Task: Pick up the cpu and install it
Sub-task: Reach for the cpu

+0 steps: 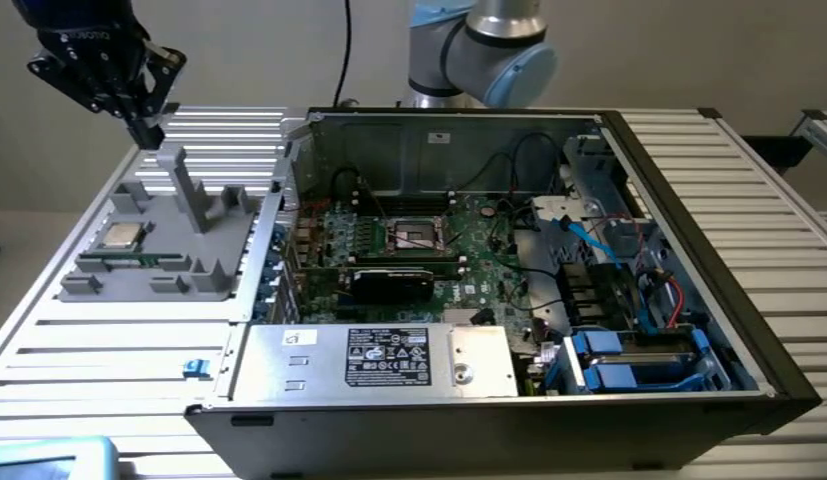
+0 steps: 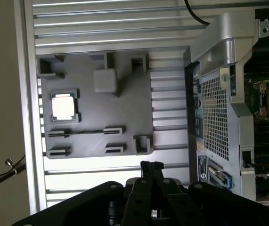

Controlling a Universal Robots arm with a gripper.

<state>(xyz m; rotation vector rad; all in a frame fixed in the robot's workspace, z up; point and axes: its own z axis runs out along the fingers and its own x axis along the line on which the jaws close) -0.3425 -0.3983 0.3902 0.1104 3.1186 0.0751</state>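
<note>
Up above the worktop's (image 1: 120, 352) far corner, end effector (image 1: 148, 132) pressed together, gripping nothing. Down on the gray holder tray (image 1: 168, 243), cpu (image 1: 121, 236) seated by the edge farthest from the open computer case (image 1: 520, 132).

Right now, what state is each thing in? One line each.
end effector, shut, empty, hanging above the table, clear of the holder tray.
cpu, lying flat in its recess on the holder tray, not gripped.
cpu socket, looks empty.
computer case, side open, inside exposed.
</note>
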